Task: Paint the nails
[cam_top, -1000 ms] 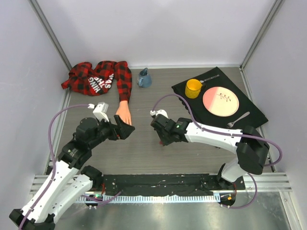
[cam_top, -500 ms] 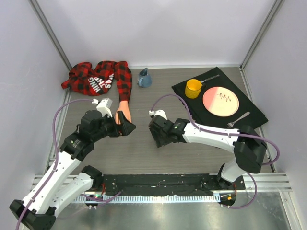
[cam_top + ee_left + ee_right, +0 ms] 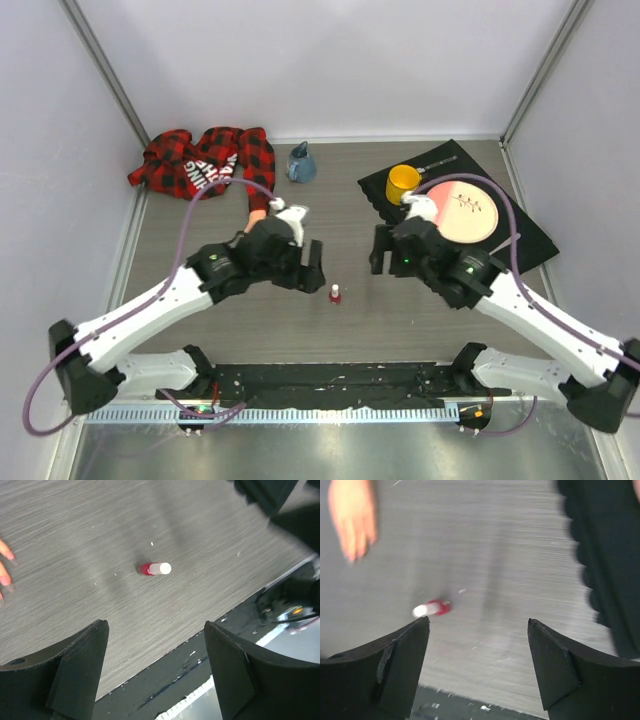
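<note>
The peach mannequin hand (image 3: 352, 515) lies on the grey table, and its red-and-black plaid sleeve (image 3: 258, 160) runs to the back left. In the top view my left arm covers most of the hand. Its fingertips (image 3: 5, 567) show at the left edge of the left wrist view; the nails are too small and blurred to make out. A small red polish bottle (image 3: 335, 294) with a white cap stands alone between the grippers, also seen as the bottle (image 3: 155, 569) and the bottle (image 3: 431, 608). My left gripper (image 3: 310, 266) is open just left of it. My right gripper (image 3: 380, 250) is open, up and to the bottle's right.
A black mat (image 3: 530, 235) at the back right carries a yellow cup (image 3: 403, 183), a pink plate (image 3: 460, 212) and a fork (image 3: 497, 250). A blue-grey object (image 3: 301, 163) sits near the back wall beside the sleeve. A black rail (image 3: 330, 380) runs along the near edge.
My right gripper has opened and drawn back to the right, leaving the polish bottle standing on the table. My left arm has swung right over the hand toward the bottle.
</note>
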You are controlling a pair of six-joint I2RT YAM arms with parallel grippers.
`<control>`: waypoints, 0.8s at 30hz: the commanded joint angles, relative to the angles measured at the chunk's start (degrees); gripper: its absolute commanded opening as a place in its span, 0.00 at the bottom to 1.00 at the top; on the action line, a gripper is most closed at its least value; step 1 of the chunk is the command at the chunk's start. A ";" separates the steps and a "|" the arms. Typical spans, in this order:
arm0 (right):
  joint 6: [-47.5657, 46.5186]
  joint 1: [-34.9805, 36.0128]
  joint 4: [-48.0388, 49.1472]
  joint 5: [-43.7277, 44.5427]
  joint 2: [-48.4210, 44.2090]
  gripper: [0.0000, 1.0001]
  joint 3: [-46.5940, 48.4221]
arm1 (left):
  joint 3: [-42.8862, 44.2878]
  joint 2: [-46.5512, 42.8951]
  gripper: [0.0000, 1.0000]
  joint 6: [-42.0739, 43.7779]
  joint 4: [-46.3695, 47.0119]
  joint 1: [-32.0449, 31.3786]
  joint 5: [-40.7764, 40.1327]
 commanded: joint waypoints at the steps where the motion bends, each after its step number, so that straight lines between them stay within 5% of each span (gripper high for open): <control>1: 2.14 -9.18 -3.88 0.46 -6.62 0.85 -7.29 | 10.06 11.29 0.80 1.76 -8.40 -9.02 -14.61; 6: 3.73 -13.50 -3.53 -0.07 -13.30 0.85 -12.21 | 15.26 20.28 0.77 1.67 -10.78 -14.30 -19.64; 15: 4.61 -13.50 -2.57 -2.44 -19.02 0.85 -13.27 | 17.37 30.29 0.72 4.66 -6.39 -14.04 -17.52; 24: 3.73 -13.50 -1.69 -3.32 -19.90 0.84 -13.71 | 19.66 34.79 0.54 5.89 -4.02 -12.64 -15.24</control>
